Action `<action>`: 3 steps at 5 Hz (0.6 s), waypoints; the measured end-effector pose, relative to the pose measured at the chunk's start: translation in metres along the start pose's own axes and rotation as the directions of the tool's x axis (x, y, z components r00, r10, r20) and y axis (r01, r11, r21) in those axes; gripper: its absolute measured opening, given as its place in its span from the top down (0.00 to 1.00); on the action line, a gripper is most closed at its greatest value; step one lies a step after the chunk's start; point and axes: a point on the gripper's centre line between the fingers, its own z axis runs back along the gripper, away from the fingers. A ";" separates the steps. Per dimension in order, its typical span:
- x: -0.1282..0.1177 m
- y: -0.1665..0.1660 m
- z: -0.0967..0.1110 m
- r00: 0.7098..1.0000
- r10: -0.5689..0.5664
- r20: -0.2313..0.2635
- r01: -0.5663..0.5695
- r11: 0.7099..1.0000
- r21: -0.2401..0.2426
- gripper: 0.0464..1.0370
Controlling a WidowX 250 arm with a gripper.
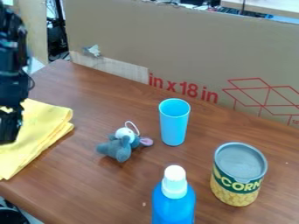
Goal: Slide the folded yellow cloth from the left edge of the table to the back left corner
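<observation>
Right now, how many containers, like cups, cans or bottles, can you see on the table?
3: the light blue cup near the middle, the can at lower right, and the blue bottle at the bottom edge.

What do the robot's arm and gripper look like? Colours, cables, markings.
Arm: black, segmented, bulky joints, a small paler grey patch on the upper part, thin dark cable looping out at its side. Gripper: also black, blocky, angular. No lettering legible on either.

Black robot arm [13, 57], thin dark looped cable [31, 82], seemingly blocky joints [12, 81]
</observation>
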 end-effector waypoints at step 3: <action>0.045 -0.003 0.009 0.948 -0.085 0.306 0.142 0.976 -0.167 0.04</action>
